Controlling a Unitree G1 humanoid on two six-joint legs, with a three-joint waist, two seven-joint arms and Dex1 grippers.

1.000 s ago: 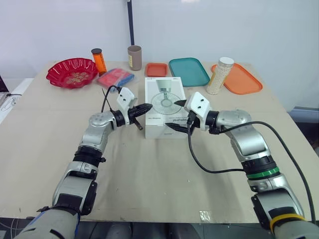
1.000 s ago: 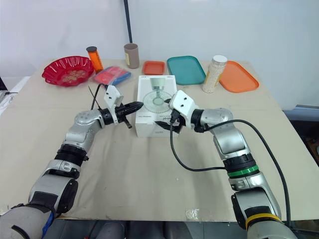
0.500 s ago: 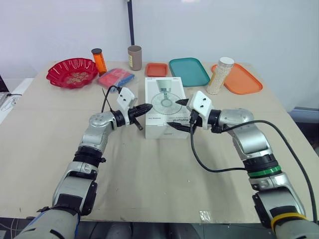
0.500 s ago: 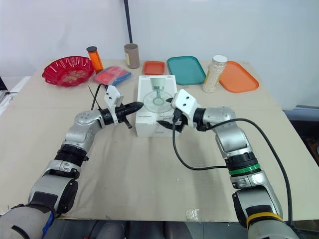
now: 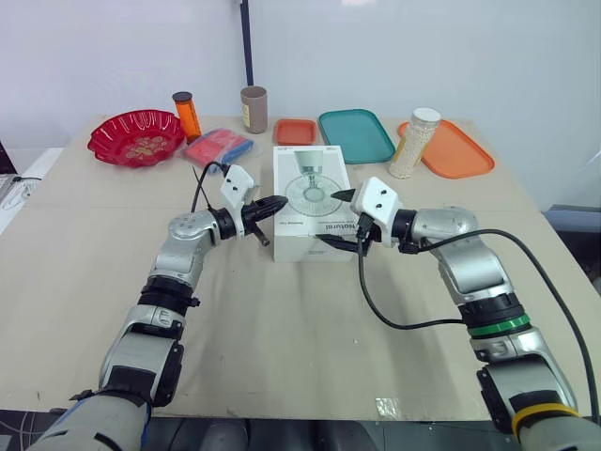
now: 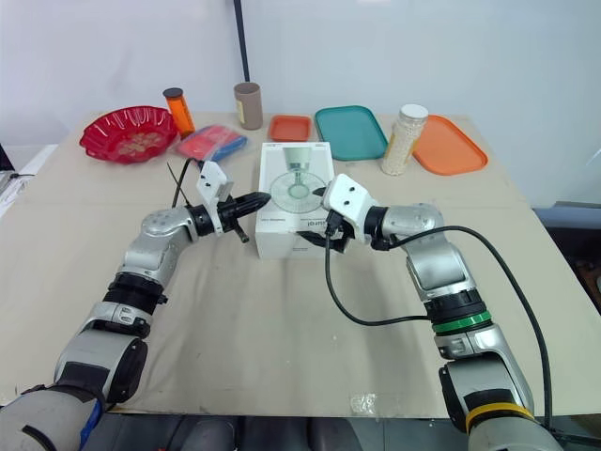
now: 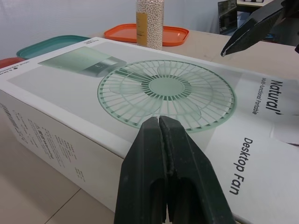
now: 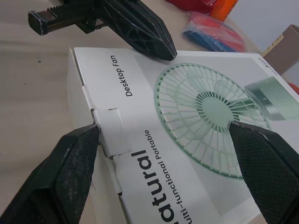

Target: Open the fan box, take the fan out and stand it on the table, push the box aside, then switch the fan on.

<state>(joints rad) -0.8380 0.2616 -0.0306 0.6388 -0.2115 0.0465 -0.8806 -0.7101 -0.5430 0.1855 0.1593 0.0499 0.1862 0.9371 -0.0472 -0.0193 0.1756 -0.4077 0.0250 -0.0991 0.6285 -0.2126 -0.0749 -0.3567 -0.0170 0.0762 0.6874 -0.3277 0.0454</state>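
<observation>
The white fan box [image 5: 310, 202] lies flat at the table's middle, a green fan printed on its top. My left gripper [image 5: 280, 202] is shut with nothing in it, its tip against the box's left top edge; in the left wrist view the closed fingers [image 7: 161, 140] meet that edge. My right gripper [image 5: 335, 217] is open at the box's near right corner, one finger over the top and one at the near end. In the right wrist view its fingers [image 8: 70, 163] flank the end flap's tab [image 8: 110, 128]. The box is closed.
Along the table's far side stand a red bowl [image 5: 136, 136], an orange bottle [image 5: 187, 115], a brown cup [image 5: 254, 108], a blue and red packet [image 5: 218, 147], a small orange tray [image 5: 295, 131], a teal tray [image 5: 355, 134], a bead jar [image 5: 415, 142] and an orange tray [image 5: 451, 148].
My right gripper has shifted very slightly at the box's near right corner, still open. The left gripper and the box have stayed where they were.
</observation>
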